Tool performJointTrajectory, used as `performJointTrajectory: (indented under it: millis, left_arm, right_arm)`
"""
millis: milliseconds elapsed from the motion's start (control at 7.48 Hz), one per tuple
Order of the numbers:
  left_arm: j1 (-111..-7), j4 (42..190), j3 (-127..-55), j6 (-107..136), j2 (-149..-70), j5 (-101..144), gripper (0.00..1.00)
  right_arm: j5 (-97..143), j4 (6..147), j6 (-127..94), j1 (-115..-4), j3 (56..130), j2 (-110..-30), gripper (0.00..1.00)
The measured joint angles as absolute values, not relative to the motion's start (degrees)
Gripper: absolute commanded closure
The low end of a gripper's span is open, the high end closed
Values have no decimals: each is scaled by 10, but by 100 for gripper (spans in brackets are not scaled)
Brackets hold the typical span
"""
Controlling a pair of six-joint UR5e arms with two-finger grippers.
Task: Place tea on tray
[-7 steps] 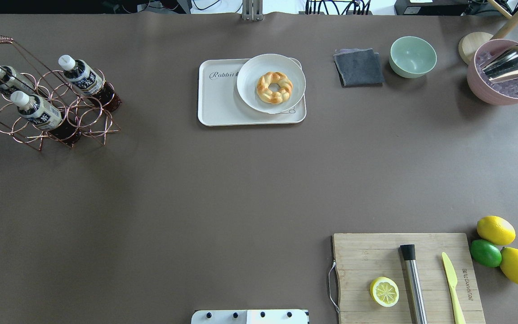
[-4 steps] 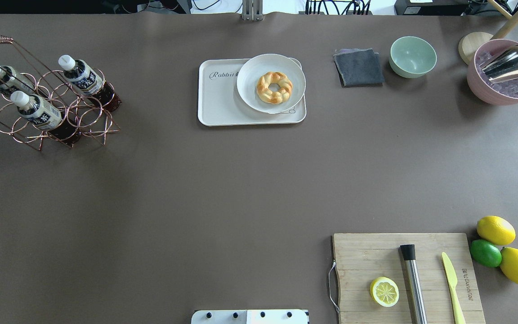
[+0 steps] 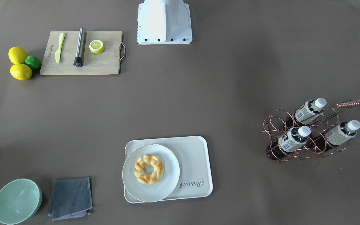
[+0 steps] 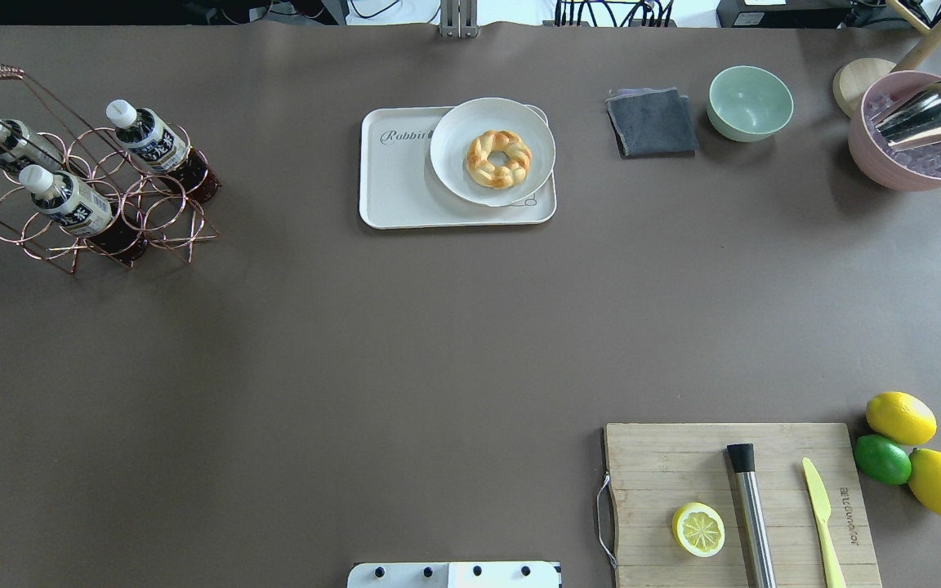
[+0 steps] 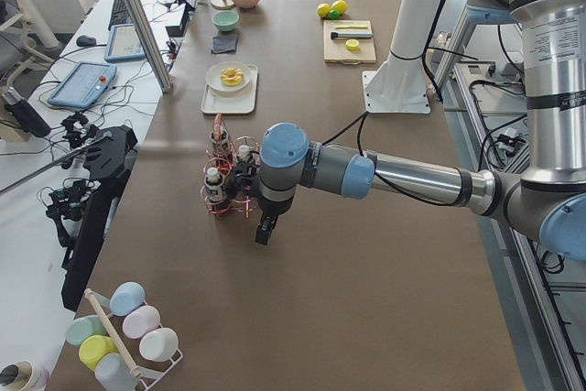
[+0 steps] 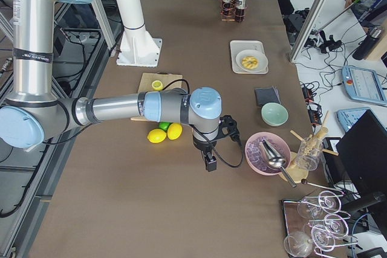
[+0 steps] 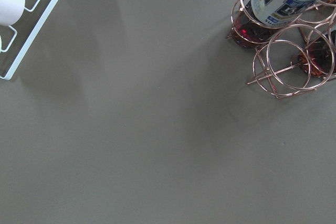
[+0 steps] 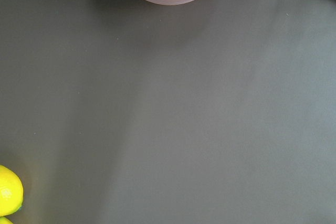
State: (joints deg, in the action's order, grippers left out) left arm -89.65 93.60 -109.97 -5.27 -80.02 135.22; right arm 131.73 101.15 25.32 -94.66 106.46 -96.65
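Near zone: the cutting board [image 4: 666, 465] lies to the right of the robot base [image 4: 454, 574]. Two lemons [image 4: 901, 417] and a lime [image 4: 883, 459] sit just beside the board's right edge. The right gripper [image 6: 210, 163] hangs over the table between that fruit and the pink ice bowl [image 6: 250, 158]; its finger spacing cannot be determined.

Left end: the left gripper [image 5: 264, 231] hangs fingers-down just beside the copper wire rack [image 4: 146, 214], on the side toward the table's left end. Its finger spacing likewise cannot be determined.

Mid-table: a wide stretch of tabletop [image 4: 405, 343] separates board, rack and tray.

Far zone: the three tea bottles [image 4: 148, 135] stand in the rack's rings, well apart from the tray [image 4: 397, 184]. The plate [image 4: 450, 135] covers the tray's right part and overhangs its far rim. The tray's left part, bearing the script, is uncovered.
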Motion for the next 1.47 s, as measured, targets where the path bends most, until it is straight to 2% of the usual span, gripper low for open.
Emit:
performJointTrajectory:
  millis: [936,1471]
  left_arm:
    - [-896,937,-1114,-44,-796,1352,3]
    - [-817,1018,-1152,240,-842,1337,3]
  right_arm:
    - [1317,1012,252,-947,1063,-971,0]
    - [1319,1012,252,-946,1063,-975,0]
